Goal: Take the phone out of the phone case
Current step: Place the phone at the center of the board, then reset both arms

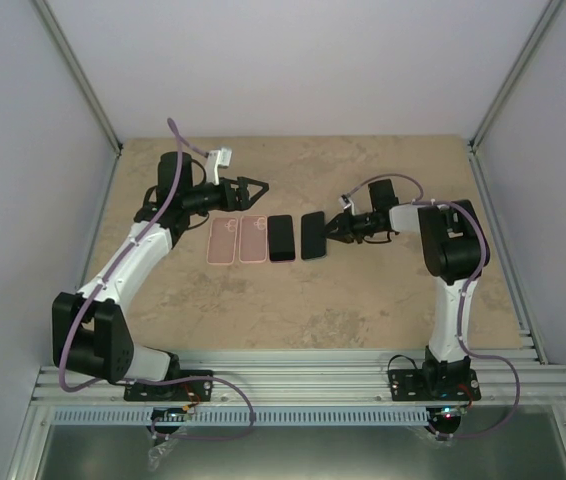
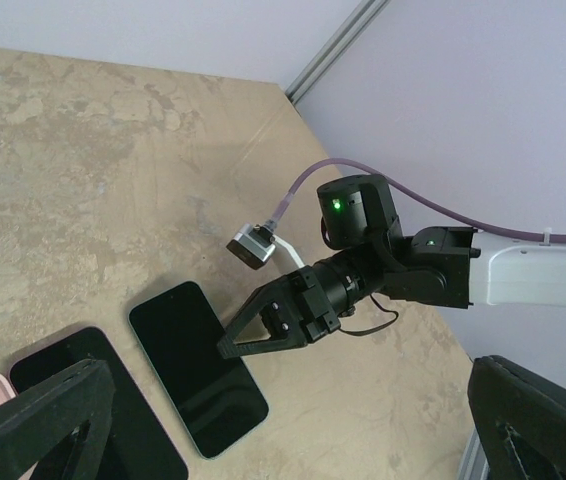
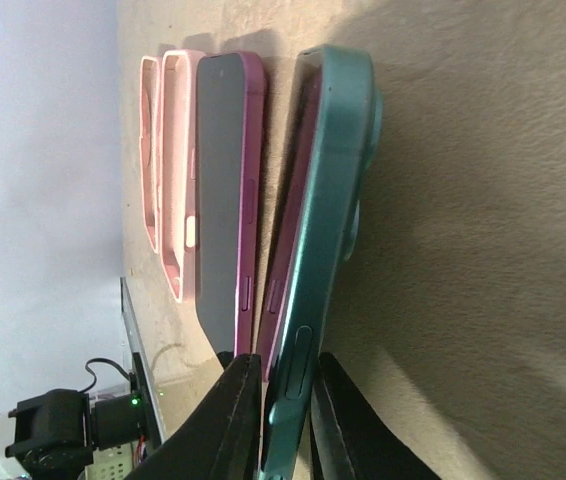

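STEP: prising phone [image 1: 312, 235] from case [image 3: 338, 150], phone not yet out, mid-counter [image 1: 363, 300] | right gripper [image 3: 285, 372] clenched on case's long edge, edge tipped up | left gripper [image 1: 258, 190] released, hovering apart | AXIS: near-to-far, screen up, leaning left | NEXT: likely calls for left bracing phone, right peeling case

Beige mottled table [image 1: 363, 300] enclosed by pale lavender walls [image 1: 293, 60] with aluminium corner posts [image 1: 83, 85]
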Robot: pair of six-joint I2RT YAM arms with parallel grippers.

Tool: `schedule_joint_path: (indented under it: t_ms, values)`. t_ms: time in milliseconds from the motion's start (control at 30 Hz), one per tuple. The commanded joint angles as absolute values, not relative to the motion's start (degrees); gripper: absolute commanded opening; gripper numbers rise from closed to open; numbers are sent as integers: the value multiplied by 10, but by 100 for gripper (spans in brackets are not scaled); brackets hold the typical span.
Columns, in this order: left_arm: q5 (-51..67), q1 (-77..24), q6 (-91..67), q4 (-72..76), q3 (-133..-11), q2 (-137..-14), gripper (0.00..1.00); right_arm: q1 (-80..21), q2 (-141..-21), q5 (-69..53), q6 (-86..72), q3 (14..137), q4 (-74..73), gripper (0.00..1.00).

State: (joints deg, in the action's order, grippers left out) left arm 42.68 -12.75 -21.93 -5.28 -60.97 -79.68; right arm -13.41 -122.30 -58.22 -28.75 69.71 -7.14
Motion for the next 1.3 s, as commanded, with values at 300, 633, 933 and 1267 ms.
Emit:
schedule_joint_path:
  t_ms: [300,633,933,1267]
  values:
    - [439,-122,-232,-31,-607,-814,99,-129,-1219,-574,-289,701,-64,53]
    - [417,-122,-223,-46,-616,-816,99,-129,-1159,-535,-276,673,-71,97]
    - [387,-94,-163,-158,-669,-810,100,-126,-1064,-465,-205,678,-117,98]
    - [356,8,-53,-377,-814,-849,100,-63,-934,-452,-133,696,-154,98]
